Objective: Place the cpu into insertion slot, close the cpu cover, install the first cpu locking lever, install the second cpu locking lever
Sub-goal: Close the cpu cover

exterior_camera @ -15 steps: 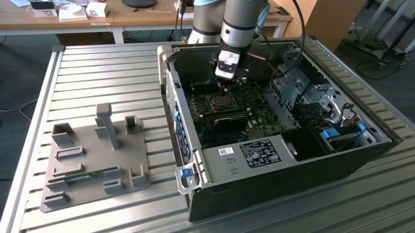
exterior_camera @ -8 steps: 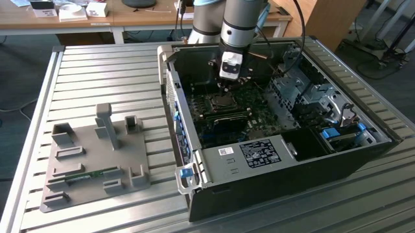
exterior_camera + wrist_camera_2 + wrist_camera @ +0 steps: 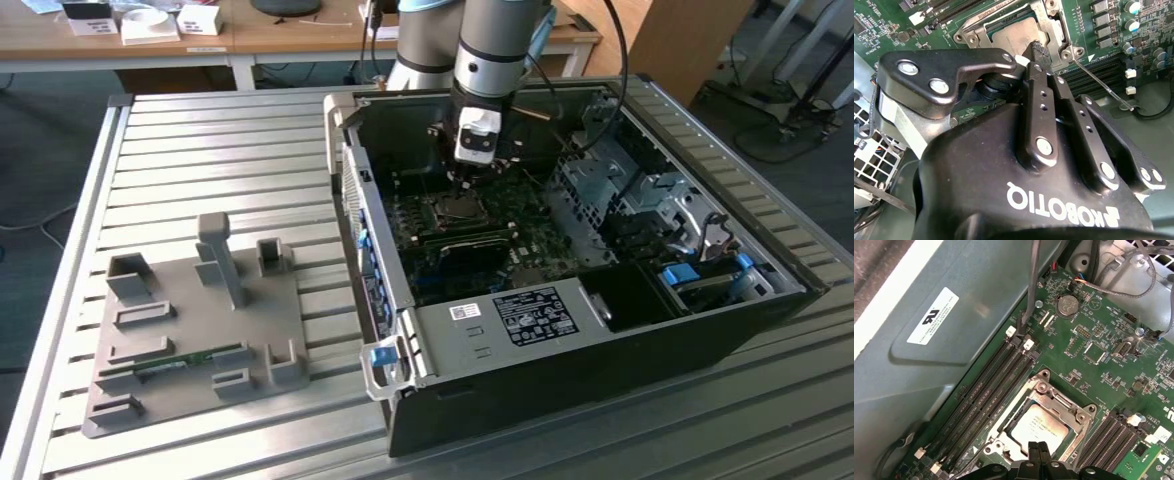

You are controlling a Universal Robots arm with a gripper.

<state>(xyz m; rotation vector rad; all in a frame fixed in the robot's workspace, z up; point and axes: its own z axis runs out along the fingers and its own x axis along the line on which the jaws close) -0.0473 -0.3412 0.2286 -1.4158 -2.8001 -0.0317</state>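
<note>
While the arm (image 3: 487,50) is reaching down into the open computer case (image 3: 561,340) that is lying on the slatted metal desk (image 3: 200,130), the jaws are pressing together with no gap between them and nothing held. In both wrist views their tips are hanging right at one edge of the socket.

The cpu (image 3: 1039,427) is sitting flat in the socket, its dull grey top showing through the open centre of the cpu cover (image 3: 1070,412). That cover is lying down around it and framing every side that is showing. In the second wrist view the tips are meeting the cover's rim near a corner; I cannot tell whether they are touching it or hanging just above. From that corner a thin wire locking lever (image 3: 1104,89) is running out slantwise, away from the socket, and whether it is latched is not showing.

Room is getting tight along the socket's edges. In the first wrist view the memory slots (image 3: 989,390) are running just beside one edge, with the grey case wall (image 3: 954,340) rising beyond them. A second bank of slots (image 3: 1104,437) is lying near the opposite edge.

In the exterior view the case's open top is giving the arm free room. A grey fixture plate (image 3: 187,320) is lying on the desk well apart from the case, toward the exterior view's left.
</note>
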